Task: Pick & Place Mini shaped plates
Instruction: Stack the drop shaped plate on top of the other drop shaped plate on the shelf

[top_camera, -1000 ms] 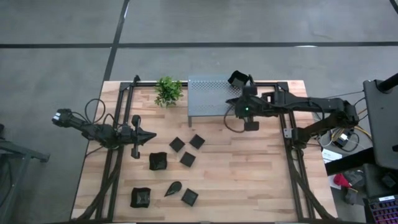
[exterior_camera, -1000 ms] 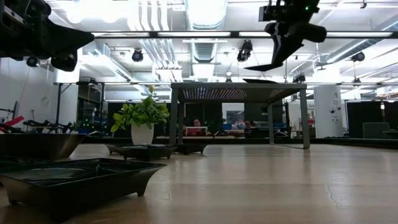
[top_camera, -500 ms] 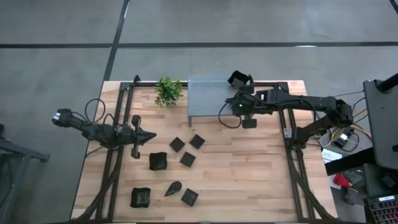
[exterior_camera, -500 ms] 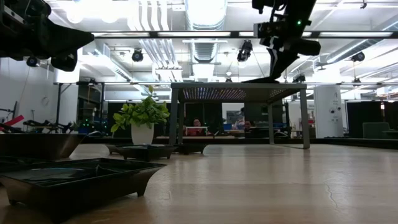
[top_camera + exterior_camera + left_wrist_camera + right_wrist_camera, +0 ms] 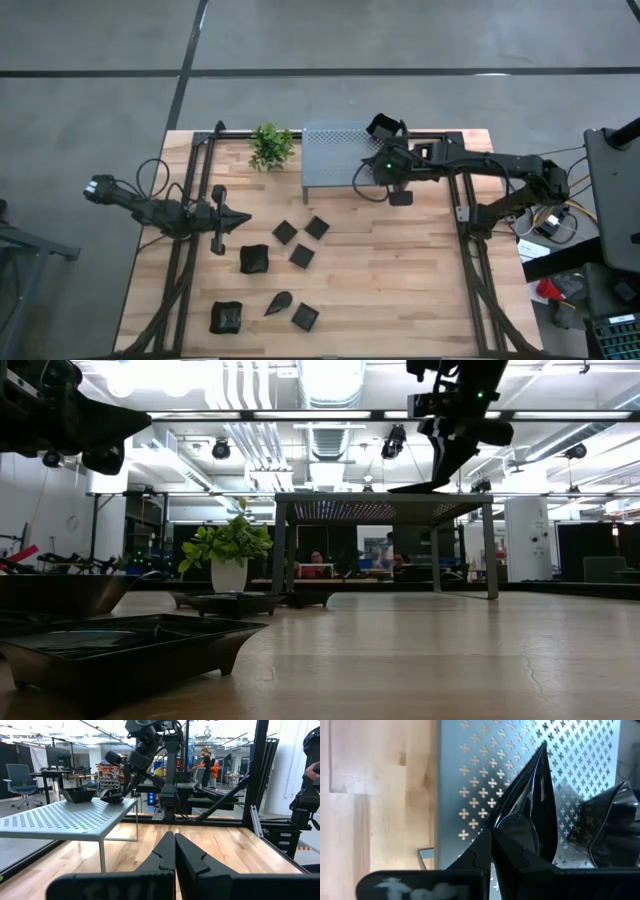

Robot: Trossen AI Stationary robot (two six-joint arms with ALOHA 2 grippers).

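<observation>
My right gripper (image 5: 373, 166) hangs over the right end of the grey perforated shelf (image 5: 335, 155), shut on a black teardrop plate (image 5: 527, 807). A deeper black dish (image 5: 385, 127) sits on the shelf's far right corner. Several more mini plates lie on the wood, among them squares (image 5: 301, 256), a deep one (image 5: 254, 259) and a teardrop (image 5: 279, 303). My left gripper (image 5: 246, 218) is shut on nothing and held level above the table's left side. My right gripper pinches the teardrop plate's rim at its wide, rounded end (image 5: 507, 827) between its two fingers. The fingers slant down from the table's right side. The plate tilts, with its pointed end (image 5: 542, 747) low over the shelf top; I cannot tell whether it touches.
A small green plant (image 5: 270, 145) in a white pot stands left of the shelf. Black frame rails (image 5: 190, 250) run along both table sides. Bare wood lies between the plates and the right rail. People show in the room beyond the table.
My right gripper has gone down and a little toward the table's left edge, over the shelf, still shut on the teardrop plate. The plate, which hung tilted well above the shelf top, now sits close to it.
</observation>
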